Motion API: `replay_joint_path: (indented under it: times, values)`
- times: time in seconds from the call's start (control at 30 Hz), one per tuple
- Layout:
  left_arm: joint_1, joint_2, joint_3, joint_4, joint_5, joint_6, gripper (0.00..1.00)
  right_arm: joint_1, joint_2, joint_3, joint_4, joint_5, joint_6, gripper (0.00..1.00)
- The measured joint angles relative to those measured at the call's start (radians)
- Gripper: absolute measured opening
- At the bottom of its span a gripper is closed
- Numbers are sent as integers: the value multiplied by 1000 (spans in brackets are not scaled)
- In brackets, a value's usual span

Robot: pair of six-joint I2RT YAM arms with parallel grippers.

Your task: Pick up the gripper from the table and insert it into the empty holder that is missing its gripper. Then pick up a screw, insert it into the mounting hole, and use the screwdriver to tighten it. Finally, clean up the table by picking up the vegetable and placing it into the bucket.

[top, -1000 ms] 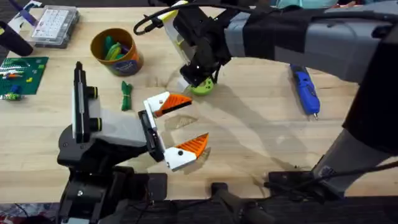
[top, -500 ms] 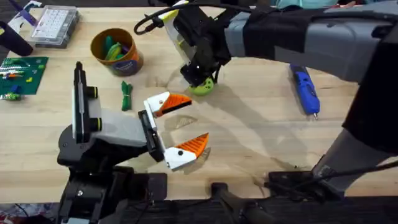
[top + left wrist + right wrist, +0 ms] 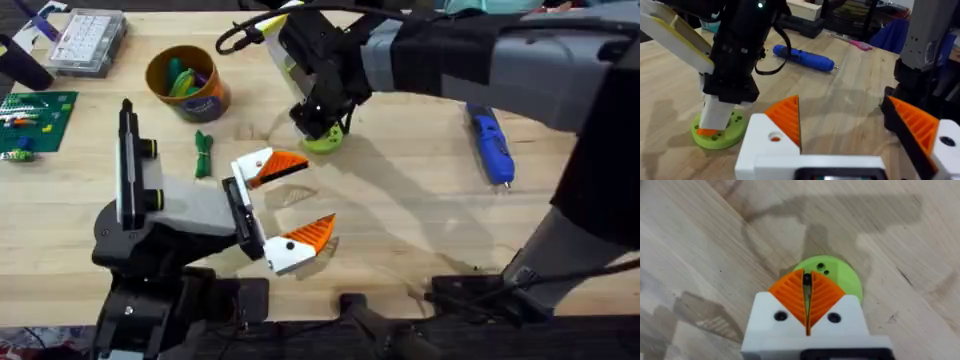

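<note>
The right gripper [image 3: 807,302] stands over the green disc [image 3: 325,142] on the bench [image 3: 420,210]; its jaws are pressed together on something small and dark, probably a screw [image 3: 807,279], right above the disc's holes. The left gripper [image 3: 285,205] waits near it, jaws wide apart and holding nothing.

The main risk is a miss: the holes are small, and a slightly tilted screw could catch the rim and drop; downward push could also slide the loose disc, since nothing pins it. The screwdriver [image 3: 491,145] lies well off to the right; the vegetable [image 3: 203,153] lies near the bucket [image 3: 186,82], both untouched.
</note>
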Motion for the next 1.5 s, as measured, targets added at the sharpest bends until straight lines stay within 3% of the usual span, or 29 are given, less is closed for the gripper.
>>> replay_joint_path:
  times: [0.37, 0.7, 1.03, 1.5]
  values:
    - [0, 0, 0, 0, 0, 0, 986, 0, 0, 23, -64, 0, 0, 7]
    - [0, 0, 0, 0, 0, 0, 986, 0, 2, 191, -226, 0, 0, 7]
    - [0, 0, 0, 0, 0, 0, 986, 0, -5, 285, -353, 0, 0, 7]
    - [0, 0, 0, 0, 0, 0, 986, 0, -189, 347, -413, -1, -4, 7]
